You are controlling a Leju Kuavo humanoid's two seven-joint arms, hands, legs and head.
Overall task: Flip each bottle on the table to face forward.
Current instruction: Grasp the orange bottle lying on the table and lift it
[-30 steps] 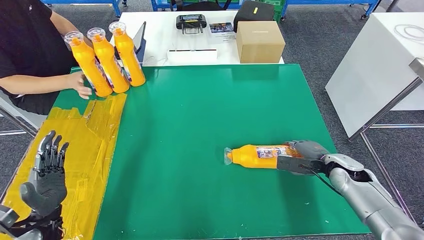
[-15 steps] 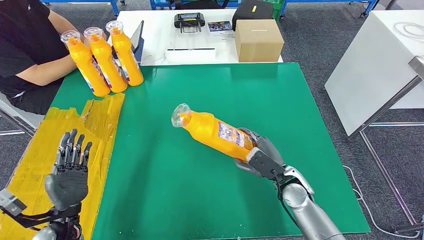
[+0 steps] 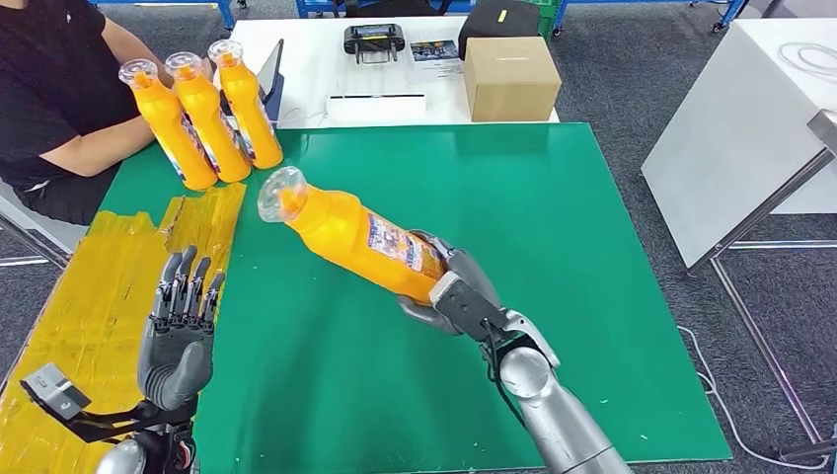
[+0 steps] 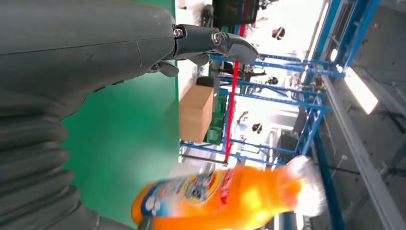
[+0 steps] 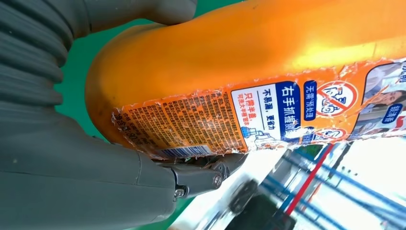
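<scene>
The right hand (image 3: 449, 291) grips an orange bottle (image 3: 350, 235) by its base end; its fingers (image 5: 201, 175) wrap the lower body and label. The bottle is off the green counter (image 3: 553, 227), tilted, its clear cap (image 3: 281, 193) pointing away from the fingers toward the far left. The left hand (image 3: 178, 336) is raised beside the counter's yellow-taped edge (image 3: 89, 296), fingers apart and straight, holding nothing; the bottle hangs just beyond its fingertips in the left wrist view.

Three bottles (image 3: 202, 118) stand upright together at the far left corner, well beyond the fingers, next to a seated person (image 3: 59, 89).

Judgement: the step in hand is a transfer or reorientation in the air. To do it well, the left fingers should close around the mid-body before the right fingers release. The grip at the base leaves the cap end heavy, so the tilt should be kept steady.
</scene>
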